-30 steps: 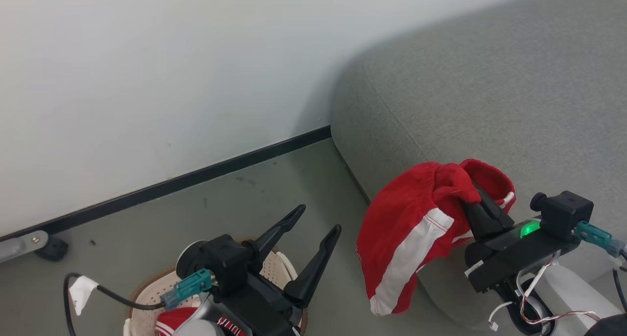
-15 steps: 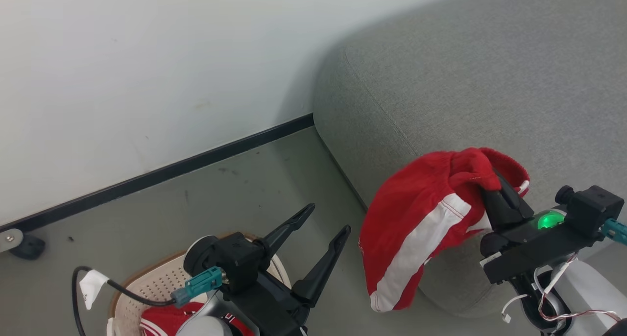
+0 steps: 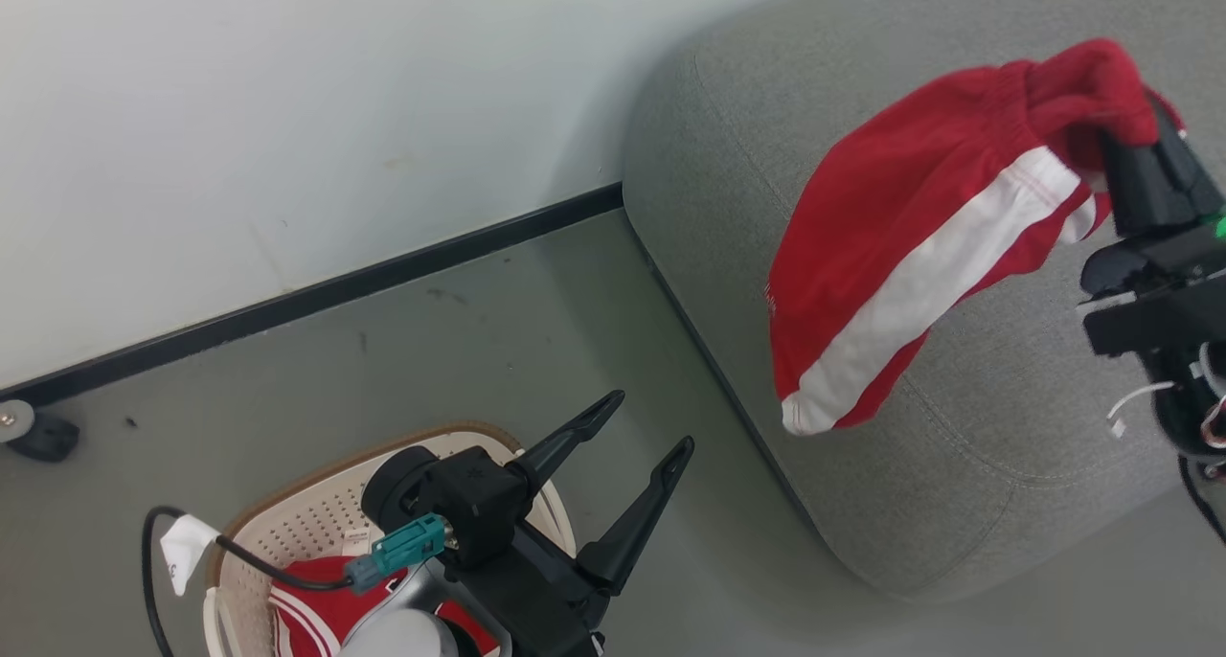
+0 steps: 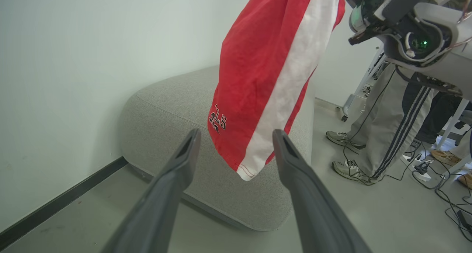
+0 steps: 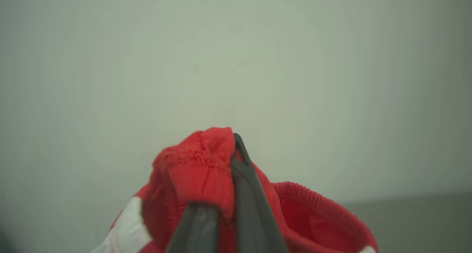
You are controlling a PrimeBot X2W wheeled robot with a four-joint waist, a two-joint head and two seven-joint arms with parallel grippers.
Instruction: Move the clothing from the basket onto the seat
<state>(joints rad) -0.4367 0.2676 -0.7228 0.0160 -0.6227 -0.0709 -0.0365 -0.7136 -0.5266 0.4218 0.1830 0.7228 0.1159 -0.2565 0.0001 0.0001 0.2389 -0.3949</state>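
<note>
- The basket [image 3: 297,528] sits on the floor closest to the robot, with 1 red jersey [image 3: 306,614] lying inside it.
- The left gripper [image 3: 651,419] hovers above the basket, its 2 fingers spread apart and holding nothing.
- Farther out, the right gripper [image 3: 1130,154] is clamped on the bunched waistband of the shorts [image 3: 910,245], which hang free over the near edge of the seat [image 3: 1006,427].
- This looks like the placing step. Carry the shorts farther in from the rounded edge and lower them until the cloth slackens on the cushion. Then part the fingers, so nothing slides to the floor.
- The wall [image 3: 287,111] stands behind the seat.
</note>
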